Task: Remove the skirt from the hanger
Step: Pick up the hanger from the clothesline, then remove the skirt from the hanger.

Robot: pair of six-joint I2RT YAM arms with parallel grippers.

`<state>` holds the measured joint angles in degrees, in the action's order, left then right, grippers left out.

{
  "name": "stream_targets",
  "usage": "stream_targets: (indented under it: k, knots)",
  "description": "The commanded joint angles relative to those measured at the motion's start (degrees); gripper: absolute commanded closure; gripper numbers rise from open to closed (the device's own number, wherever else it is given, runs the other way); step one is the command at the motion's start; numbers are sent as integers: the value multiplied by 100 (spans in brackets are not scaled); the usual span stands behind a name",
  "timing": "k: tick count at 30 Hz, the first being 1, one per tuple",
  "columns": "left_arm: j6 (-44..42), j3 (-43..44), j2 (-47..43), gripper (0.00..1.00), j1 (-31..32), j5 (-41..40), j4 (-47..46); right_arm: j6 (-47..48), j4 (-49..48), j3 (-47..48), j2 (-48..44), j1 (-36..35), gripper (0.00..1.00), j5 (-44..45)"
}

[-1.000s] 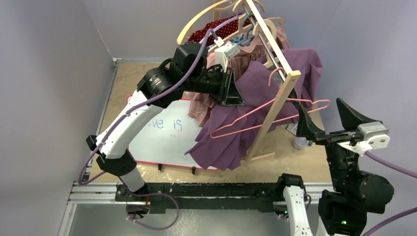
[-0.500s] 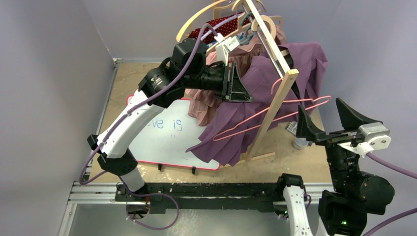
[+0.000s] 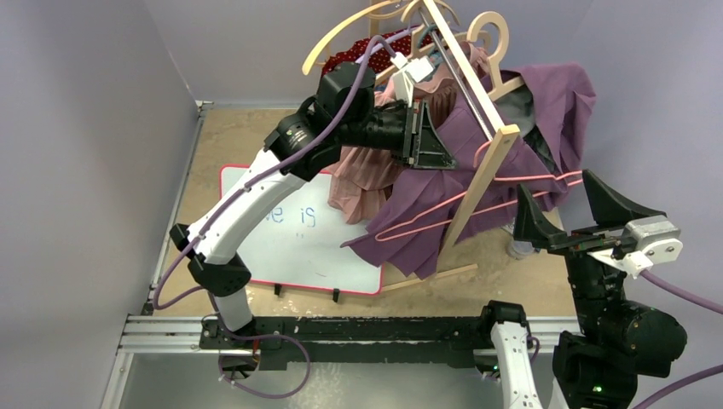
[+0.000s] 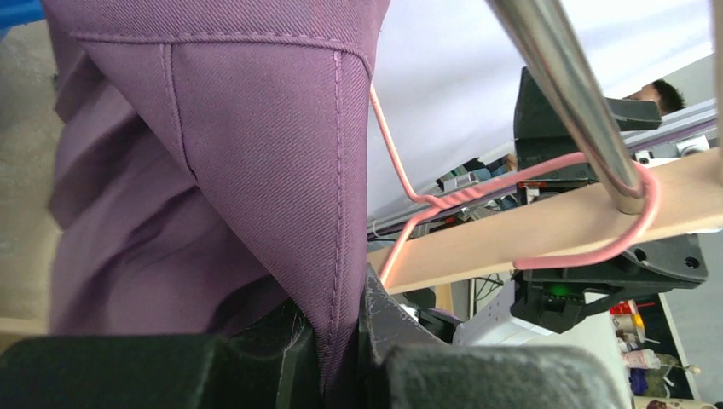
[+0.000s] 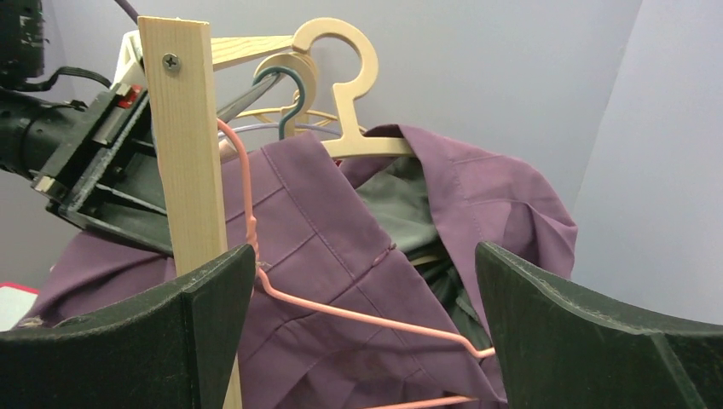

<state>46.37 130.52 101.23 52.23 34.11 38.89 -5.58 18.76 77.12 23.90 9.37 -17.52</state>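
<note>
The purple skirt [image 3: 422, 234] is on a wooden hanger, behind an empty pink wire hanger [image 3: 477, 207] whose hook is round the rack's metal rail [image 4: 563, 85]. My left gripper [image 3: 430, 141] is high beside the rack, shut on a seamed fold of the skirt [image 4: 256, 153], which is pinched between the fingers [image 4: 337, 328]. My right gripper [image 3: 554, 187] hovers open on the right of the rack. In its wrist view the skirt [image 5: 341, 247] and the pink hanger wire [image 5: 367, 317] lie beyond the wide jaws [image 5: 365, 256], untouched.
A wooden rack post [image 5: 183, 145] leans in front of the skirt. Wooden hangers [image 5: 341, 85] hang on the rail with a mauve garment [image 3: 362, 179] and a red dotted one [image 3: 367, 51]. A whiteboard [image 3: 290, 247] lies below, and a small bottle [image 3: 518, 249] stands at the right.
My left gripper has risen and moved right with the skirt fold in it, dragging the skirt's hem to the right. The pink hanger swung right. My right gripper has barely moved.
</note>
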Motion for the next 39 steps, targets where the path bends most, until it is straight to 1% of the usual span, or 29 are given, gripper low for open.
stream_targets:
  k: [1, 6, 10, 13, 15, 18, 21, 26, 30, 34, 37, 39]
  knots:
    - [-511, 439, -184, 100, -6, 125, -1012, -105, -311, 119, 5, -31, 1, -76]
    - [-1292, 155, -256, 100, -11, -232, -412, -111, -298, 56, 1, -26, 1, -21]
    - [-2099, -202, -411, 100, -16, -784, 223, -118, -235, -22, 49, -29, 1, 91]
    - [-2337, -721, -638, 100, -13, -933, 184, -145, -206, -140, 95, -31, 1, 141]
    - [-2401, -1012, -755, 100, -13, -912, 65, -351, -77, -147, 228, -29, 1, 413]
    - [-2562, -1332, -841, 100, -13, -1009, 20, -523, 249, -69, 614, -31, 1, 997]
    - [-2609, -1744, -982, 100, -15, -1107, -119, -533, 251, -10, 1222, -27, 1, 1149]
    - [-2452, -2368, -1310, 100, -11, -1131, -569, -773, 6, 145, 2453, -30, 1, 551]
    - [-2439, -2548, -1408, 100, -11, -1189, -558, -617, -83, 266, 3141, -21, 1, -92]
    - [-2502, -2582, -1397, 100, -14, -1189, -484, -271, 119, 356, 3460, -14, 3, -613]
    - [-2629, -2469, -1356, 100, -17, -1259, -344, 86, 346, 422, 3620, -14, 8, -1429]
    - [-2715, -2316, -1277, 100, -19, -1310, -195, 181, 468, 419, 3601, -15, 10, -1704]
